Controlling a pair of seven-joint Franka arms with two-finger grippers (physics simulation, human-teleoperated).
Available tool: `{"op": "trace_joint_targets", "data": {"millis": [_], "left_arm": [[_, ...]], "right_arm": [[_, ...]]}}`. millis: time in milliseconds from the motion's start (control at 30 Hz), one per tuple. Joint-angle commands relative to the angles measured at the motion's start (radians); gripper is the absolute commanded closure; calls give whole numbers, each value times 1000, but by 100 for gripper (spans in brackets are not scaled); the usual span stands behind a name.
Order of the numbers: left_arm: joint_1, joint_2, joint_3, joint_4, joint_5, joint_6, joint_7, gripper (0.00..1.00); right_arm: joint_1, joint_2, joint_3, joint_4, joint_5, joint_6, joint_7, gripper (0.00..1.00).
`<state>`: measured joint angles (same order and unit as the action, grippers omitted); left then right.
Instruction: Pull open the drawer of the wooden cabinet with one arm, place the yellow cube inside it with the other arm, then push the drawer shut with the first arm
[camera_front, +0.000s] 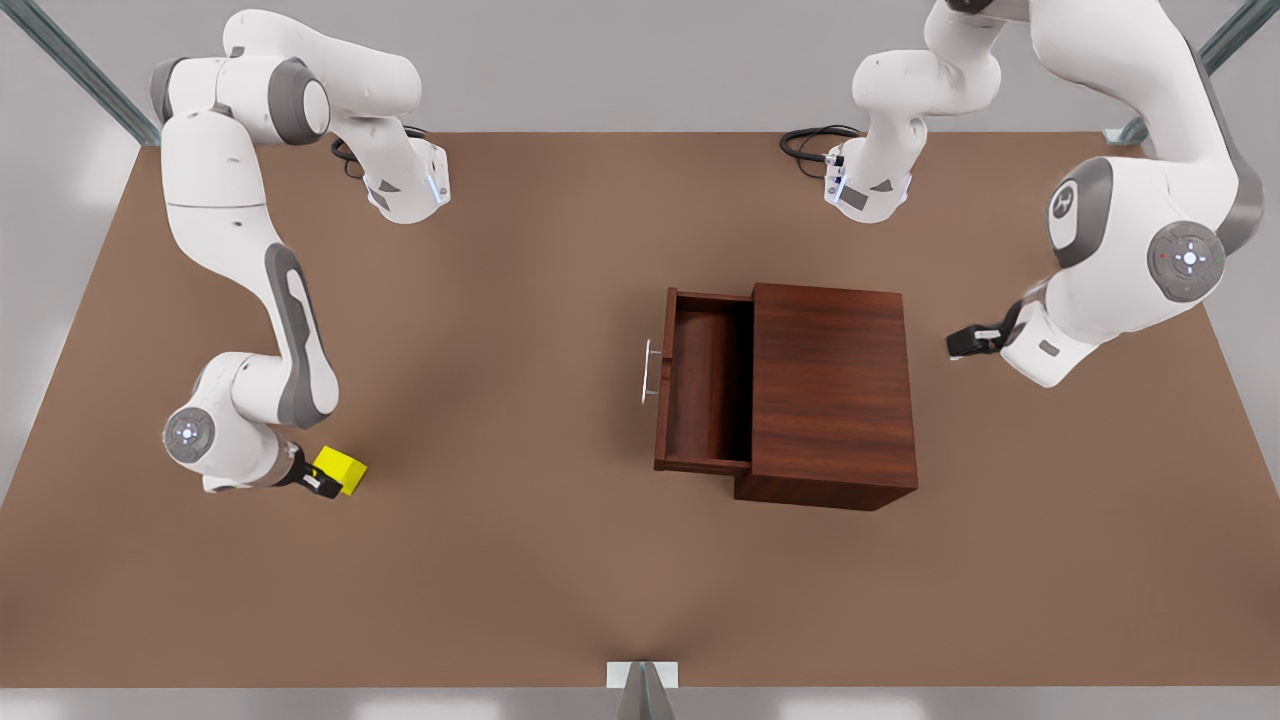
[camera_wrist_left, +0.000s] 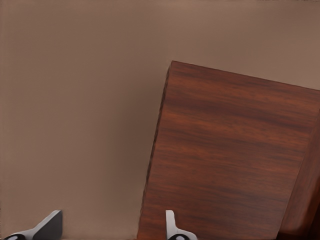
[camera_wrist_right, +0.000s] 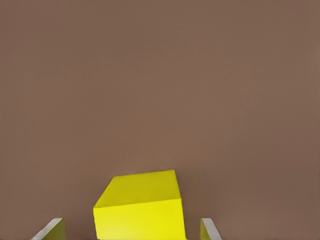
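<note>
The wooden cabinet (camera_front: 832, 385) stands right of the table's middle, and its drawer (camera_front: 705, 385) is pulled out toward the front view's left, empty, with the silver handle (camera_front: 650, 370) at its front. My left gripper (camera_front: 963, 343) hovers open beside the cabinet's far side from the drawer; in the left wrist view the cabinet (camera_wrist_left: 225, 160) lies beyond the open gripper (camera_wrist_left: 113, 216). The yellow cube (camera_front: 341, 469) rests on the table at the front view's left. My right gripper (camera_front: 322, 482) is low around it, open; its fingers (camera_wrist_right: 52, 229) flank the cube (camera_wrist_right: 140, 205) with gaps on both sides.
The brown table (camera_front: 500, 560) extends widely between the cube and the drawer. Both arm bases (camera_front: 405, 185) stand at the far edge with black cables (camera_front: 805, 145). A small metal bracket (camera_front: 642, 675) sits at the near edge.
</note>
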<state>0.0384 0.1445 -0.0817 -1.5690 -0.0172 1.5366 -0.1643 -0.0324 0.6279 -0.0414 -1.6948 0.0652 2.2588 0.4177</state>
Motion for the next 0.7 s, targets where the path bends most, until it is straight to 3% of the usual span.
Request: {"op": "trace_joint_targets", "data": {"millis": [0,667], "left_arm": [[38,1,2,-8,0,8,296,0],[38,-23,2,-29,0,-1,307,0]], "right_arm": [[3,-2,0,-16,-8,80,108,0],[9,41,3,-65,-18,165,107,0]]}}
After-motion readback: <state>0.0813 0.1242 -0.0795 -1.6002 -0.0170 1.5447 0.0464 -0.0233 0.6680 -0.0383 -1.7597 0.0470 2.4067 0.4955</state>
